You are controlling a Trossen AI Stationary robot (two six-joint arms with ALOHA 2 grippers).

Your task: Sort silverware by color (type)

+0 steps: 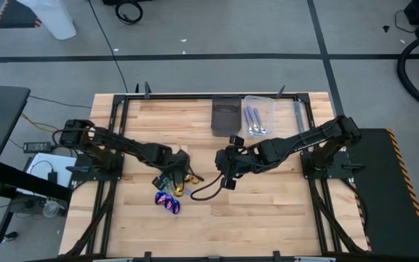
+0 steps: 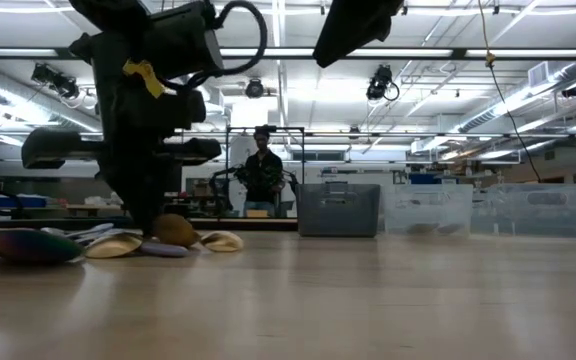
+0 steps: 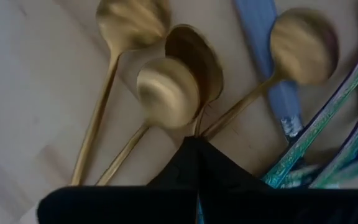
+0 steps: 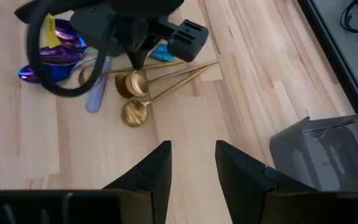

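The gold spoons (image 3: 169, 93) lie overlapped in the silverware pile on the worktop (image 1: 268, 204), so the left hand (image 3: 194, 146) — clenched on a gold handle — could drag a neighbour along or lose its thin grip when lifted. It points steeply down over the pile; the right hand (image 4: 192, 163) hovers nearby, fingers apart, empty.

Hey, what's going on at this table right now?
A two-armed robot is sorting silverware by color. The left gripper is down in the loose pile near the table's middle, shut on the handles of the gold spoons, though exactly which spoon it has is hard to tell. Purple-rainbow pieces lie beside the pile. The right gripper hovers open above the bare wood nearby, holding nothing. At the far edge, a clear bin already holds a few bluish spoons; the dark bin beside it looks empty.
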